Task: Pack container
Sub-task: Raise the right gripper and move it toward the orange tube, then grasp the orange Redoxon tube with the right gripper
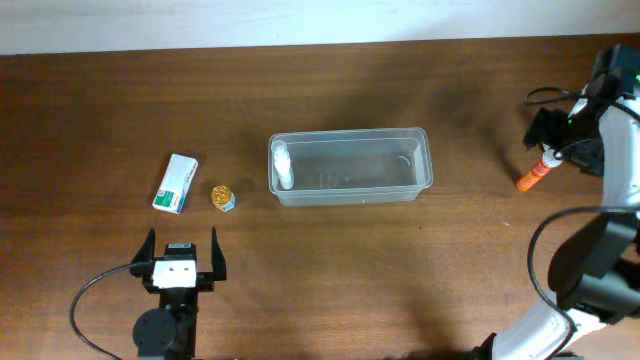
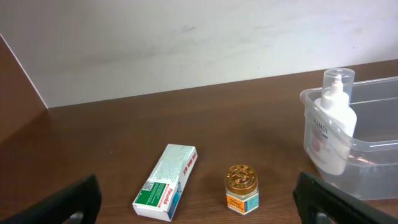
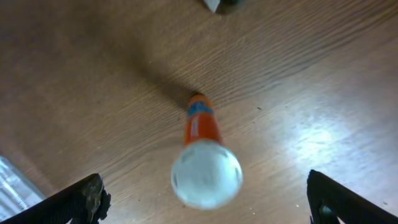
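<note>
While left gripper (image 1: 182,238) sits jaws apart near the front edge, box (image 1: 176,183) and jar (image 1: 223,197) lie ahead; container (image 1: 345,134) mid-table, bottle (image 1: 282,163) at its left end; right gripper (image 3: 208,202), jaws spread, above tube (image 1: 533,176) near right edge, fingertips (image 3: 87,198) in view.

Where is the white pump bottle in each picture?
Overhead: the white pump bottle sits near the middle of the picture, at the left end inside the container.
Left wrist: the bottle is at the right side, inside the near end of the container.
Right wrist: not in it.
Shared landmark: the container, around the bottle in both views that show it.
</note>
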